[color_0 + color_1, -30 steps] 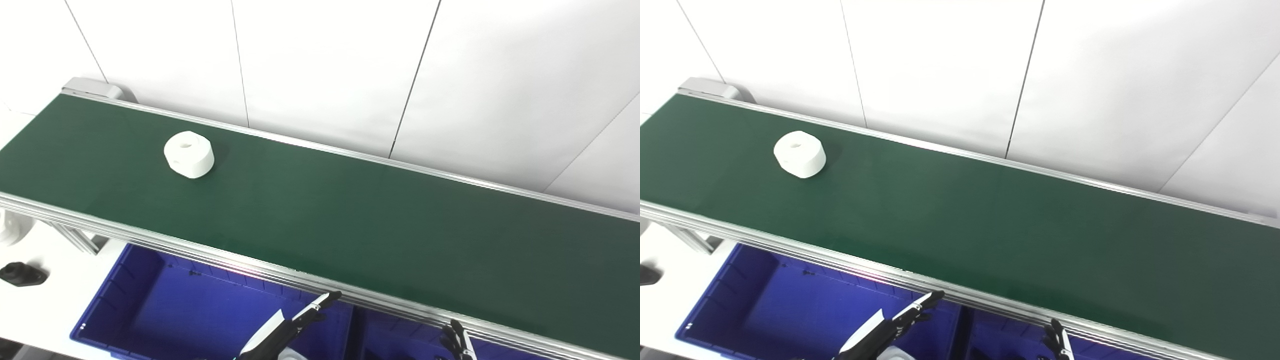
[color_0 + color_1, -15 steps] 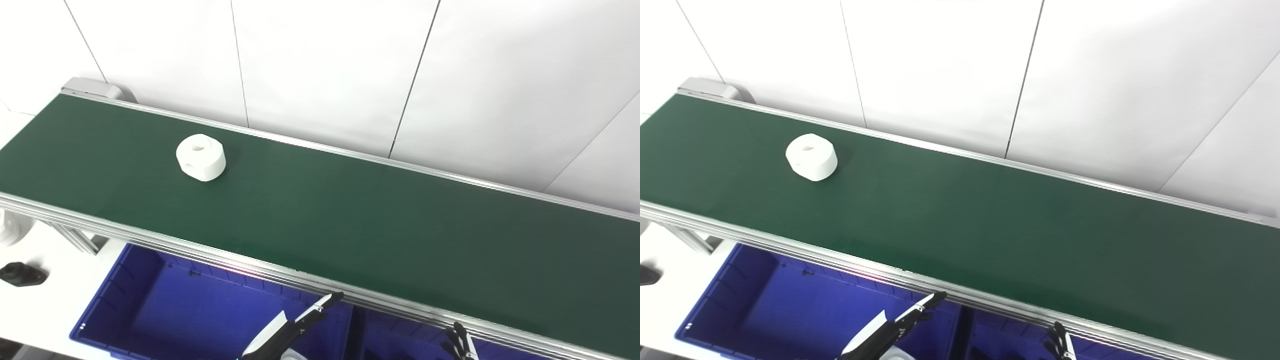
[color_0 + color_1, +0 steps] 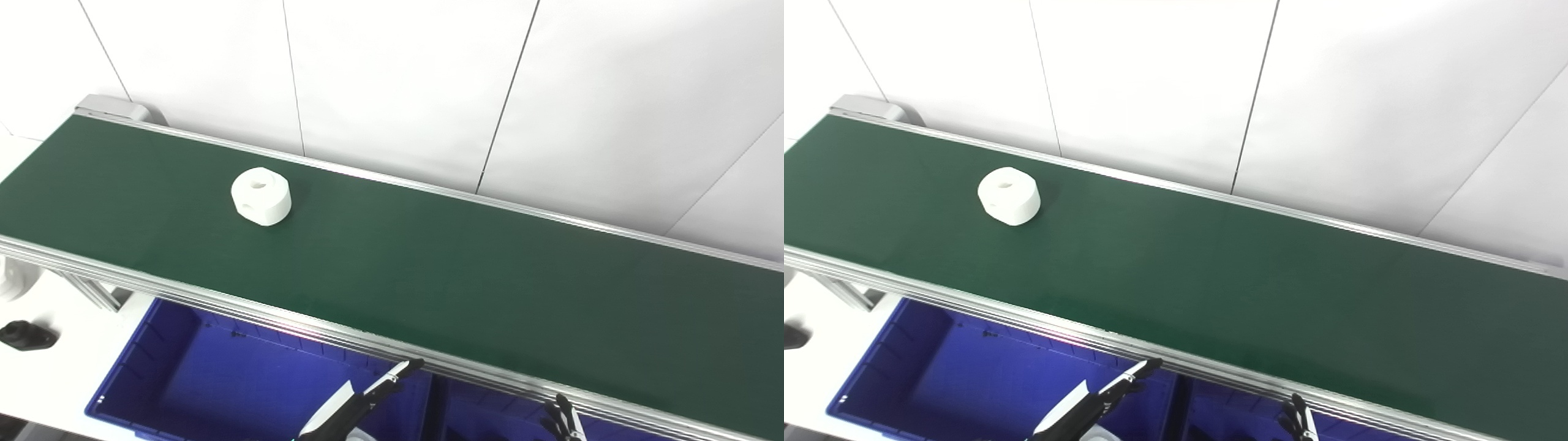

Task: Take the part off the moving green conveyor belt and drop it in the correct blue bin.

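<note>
White, squat cylindrical plastic part (image 3: 261,196) with a top hole sits upper left on the dark green conveyor belt (image 3: 429,263), clear of both rails. Left hand (image 3: 358,404), bottom centre over the large blue plastic bin (image 3: 184,380), holds nothing, fingers extended. Right hand (image 3: 563,422): only fingertips show, can't tell. Advice: lead the part, come down from above, pinch across its curved sides.

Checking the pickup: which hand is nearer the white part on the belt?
The left hand; the right hand sits farther from the white part.
</note>
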